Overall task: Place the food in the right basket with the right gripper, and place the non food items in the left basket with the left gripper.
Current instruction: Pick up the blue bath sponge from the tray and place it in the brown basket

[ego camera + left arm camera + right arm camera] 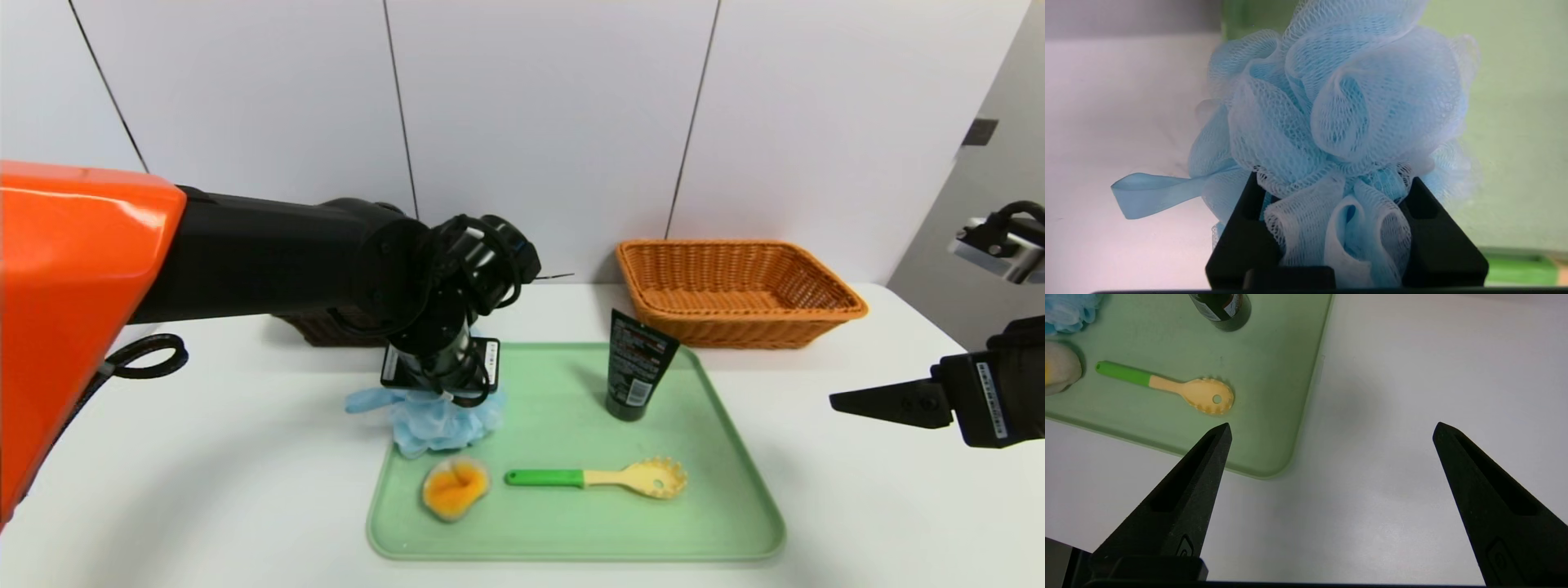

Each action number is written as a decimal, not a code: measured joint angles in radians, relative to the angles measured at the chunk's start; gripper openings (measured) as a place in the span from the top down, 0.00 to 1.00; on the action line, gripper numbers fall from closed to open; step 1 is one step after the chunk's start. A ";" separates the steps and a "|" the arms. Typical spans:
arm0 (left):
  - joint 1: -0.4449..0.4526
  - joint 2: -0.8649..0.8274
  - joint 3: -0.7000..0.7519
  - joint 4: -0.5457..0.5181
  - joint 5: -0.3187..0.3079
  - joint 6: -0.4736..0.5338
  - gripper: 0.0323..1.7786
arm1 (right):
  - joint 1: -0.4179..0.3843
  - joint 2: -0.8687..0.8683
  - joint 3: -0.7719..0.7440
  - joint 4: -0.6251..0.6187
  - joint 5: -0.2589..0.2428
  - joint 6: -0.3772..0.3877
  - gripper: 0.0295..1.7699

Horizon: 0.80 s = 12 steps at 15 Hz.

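A blue mesh bath sponge (441,420) (1331,102) lies on the back left corner of the green tray (718,490), its ribbon loop hanging over the table. My left gripper (441,392) (1335,179) reaches down onto it, and its black fingers press folds of mesh from both sides. On the tray's front left lies a whitish and yellow-orange food piece (453,488) (1059,371). My right gripper (841,402) (1333,425) hovers open over the bare table, right of the tray, holding nothing. The orange right basket (739,290) stands at the back right. The dark left basket (318,331) is mostly hidden behind my left arm.
A green-handled pasta spoon (596,478) (1167,384) lies along the tray's front. A black tube (637,367) (1220,306) stands upright on its cap at the tray's back right. A white wall rises right behind the table.
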 joint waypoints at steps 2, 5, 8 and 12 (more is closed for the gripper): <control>-0.005 -0.014 -0.003 0.001 -0.052 -0.014 0.66 | 0.000 0.000 0.002 0.000 0.000 0.000 0.04; -0.008 -0.024 -0.005 0.023 -0.068 -0.037 0.70 | 0.000 -0.001 0.005 0.001 -0.001 0.001 0.04; -0.008 -0.048 -0.005 0.026 -0.101 -0.046 0.76 | 0.000 -0.001 0.011 0.001 -0.001 0.002 0.04; -0.008 -0.104 -0.004 0.031 -0.108 -0.047 0.84 | 0.000 -0.001 0.013 0.001 0.000 0.001 0.04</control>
